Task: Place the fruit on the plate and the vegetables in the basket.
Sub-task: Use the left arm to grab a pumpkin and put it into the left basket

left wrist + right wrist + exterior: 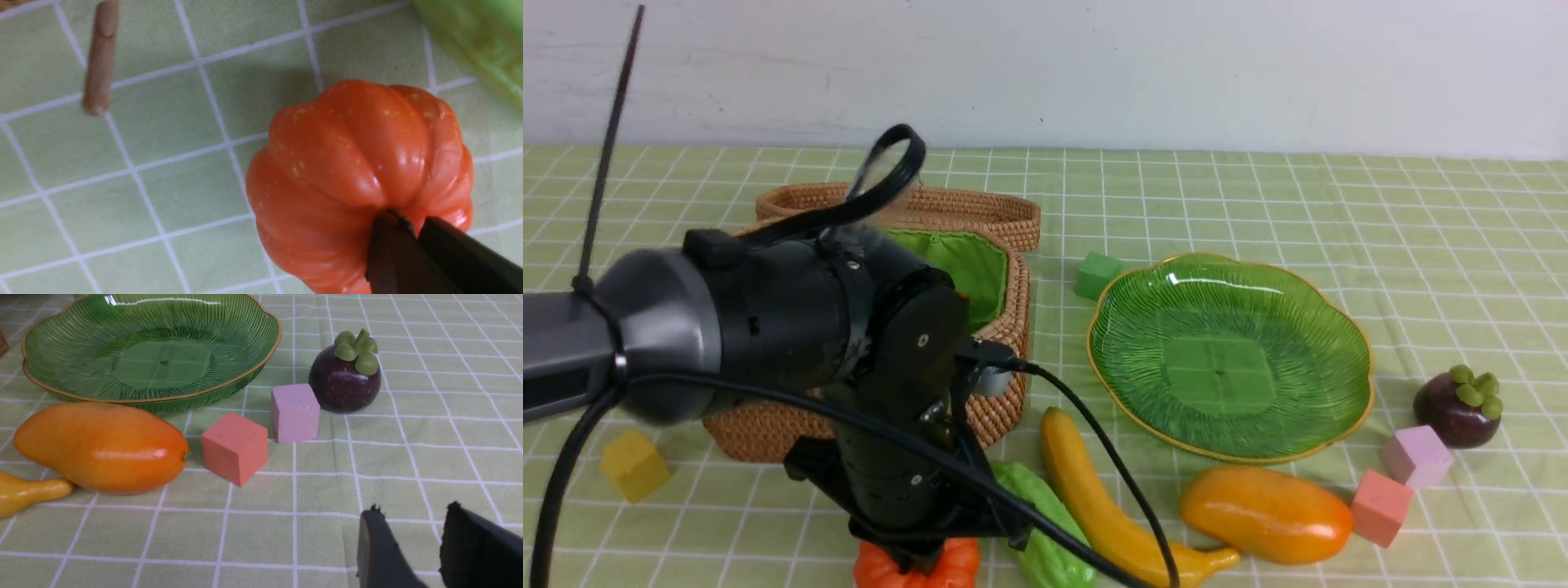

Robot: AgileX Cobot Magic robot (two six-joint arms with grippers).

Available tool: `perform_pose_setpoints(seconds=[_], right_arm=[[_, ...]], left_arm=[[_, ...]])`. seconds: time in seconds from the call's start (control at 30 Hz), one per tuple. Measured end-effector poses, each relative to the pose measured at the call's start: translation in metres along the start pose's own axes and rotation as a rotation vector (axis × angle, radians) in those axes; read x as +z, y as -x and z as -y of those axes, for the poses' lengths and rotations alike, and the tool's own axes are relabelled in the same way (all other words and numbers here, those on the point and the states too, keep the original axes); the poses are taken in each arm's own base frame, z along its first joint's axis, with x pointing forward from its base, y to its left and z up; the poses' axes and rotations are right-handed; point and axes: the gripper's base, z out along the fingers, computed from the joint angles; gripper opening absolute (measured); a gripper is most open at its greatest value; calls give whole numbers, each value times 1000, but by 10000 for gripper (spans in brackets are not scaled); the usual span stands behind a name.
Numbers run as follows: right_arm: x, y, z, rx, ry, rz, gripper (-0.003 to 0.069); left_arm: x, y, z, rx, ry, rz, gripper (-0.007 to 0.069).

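Orange pumpkin point(359, 179): your left gripper point(408, 218) pinched at its crown, stem apparently between fingers point(457, 257). Your right gripper point(412, 508): jaws parted, empty.

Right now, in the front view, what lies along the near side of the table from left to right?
yellow cube → pumpkin → green gourd → banana → mango → salmon cube → pink cube → mangosteen

Robot test bench in a lab-like room, checked green tablecloth point(1421, 245), bare white wall point(1094, 65), glossy toy mango point(1266, 514), small coloured cubes point(1380, 506), cabled black robot arm point(768, 327).
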Motion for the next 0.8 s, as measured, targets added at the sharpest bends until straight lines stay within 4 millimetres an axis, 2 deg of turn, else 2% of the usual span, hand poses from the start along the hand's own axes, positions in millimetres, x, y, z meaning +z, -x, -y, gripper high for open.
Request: perform_pose_setpoints(seconds=[0.07,0.17,0.2,0.27,0.3,0.33,0.4,0.47,0.53,0.67,0.7,0.8], right_arm=[[0,0,0,0,0,0,242],[0,0,0,1,0,0,242],[0,0,0,1,0,0,242],[0,0,0,1,0,0,242],[0,0,0,1,0,0,242],[0,0,0,1,0,0,242],[0,0,0,1,0,0,242],[0,0,0,1,0,0,242],[0,0,0,1,0,0,242],[0,0,0,1,0,0,242],[0,0,0,1,0,0,242],[0,0,0,1,0,0,242]], left_arm=[[-9,-2,-1,10,-3,18,39],[-38,-9,-6,22,-24,75,38],[-40,-10,-6,23,-22,75,38],[-77,-11,-9,41,-33,154,38],[-83,-10,-10,42,-35,177,38],[-108,-6,-13,52,-27,261,38],[-141,3,-25,33,10,388,38],[-160,14,-39,-10,35,470,38],[-173,31,-64,-90,69,554,38],[-162,56,-95,-195,100,569,39],[-145,68,-111,-260,112,533,50],[-117,82,-131,-359,129,471,93]])
